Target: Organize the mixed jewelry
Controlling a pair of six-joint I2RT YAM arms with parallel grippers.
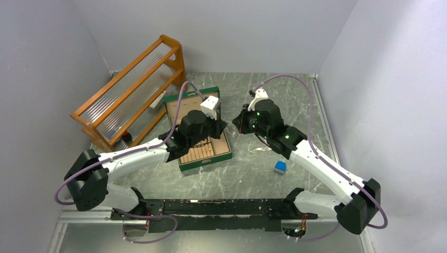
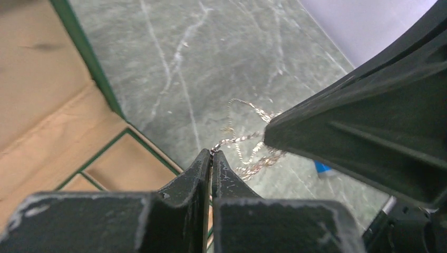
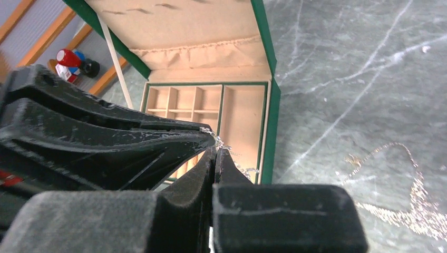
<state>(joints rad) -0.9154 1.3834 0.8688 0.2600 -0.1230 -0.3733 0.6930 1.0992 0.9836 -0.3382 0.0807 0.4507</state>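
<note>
Left hand, right hand both pinching tangled chain, grey marbled table, pale walls

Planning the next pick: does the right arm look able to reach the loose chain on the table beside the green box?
Probably yes: the loose chain lies uncovered on bare table near it. But the right gripper is shut on a tangled chain, which it must drop first.

A robotics lab test cell. Plain pale walls box in a grey marble-patterned table, and two cabled robot arms are bolted to a metal rail at its edge.
</note>
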